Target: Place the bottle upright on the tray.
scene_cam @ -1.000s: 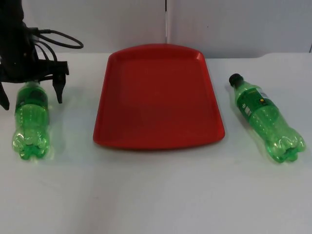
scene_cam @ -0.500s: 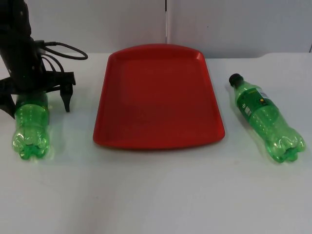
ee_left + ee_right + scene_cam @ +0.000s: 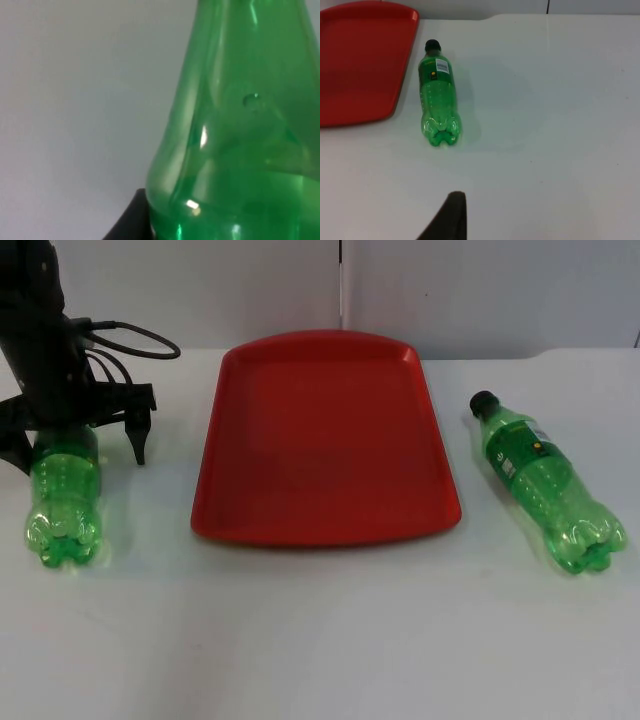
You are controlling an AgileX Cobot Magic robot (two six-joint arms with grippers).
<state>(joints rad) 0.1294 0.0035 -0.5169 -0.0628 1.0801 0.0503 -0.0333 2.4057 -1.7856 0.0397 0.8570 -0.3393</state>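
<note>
Two green plastic bottles lie on their sides on the white table, either side of a red tray (image 3: 325, 510). My left gripper (image 3: 75, 448) is open and low over the left bottle (image 3: 64, 502). One of its fingers (image 3: 140, 440) stands on each side of the bottle's upper half, and the arm hides the neck. In the left wrist view that bottle (image 3: 240, 140) is very close. The right bottle (image 3: 548, 485) has a black cap that points away from me. My right gripper (image 3: 451, 220) waits well back from that bottle (image 3: 437, 100).
The red tray (image 3: 360, 60) lies flat in the middle with nothing on it. The grey partition wall (image 3: 480, 290) closes off the far edge of the table. Bare white table runs along the whole near side.
My left gripper has come down and forward over the left bottle, and now covers its neck and label. In the last half second it has hardly moved. Neither bottle has shifted.
</note>
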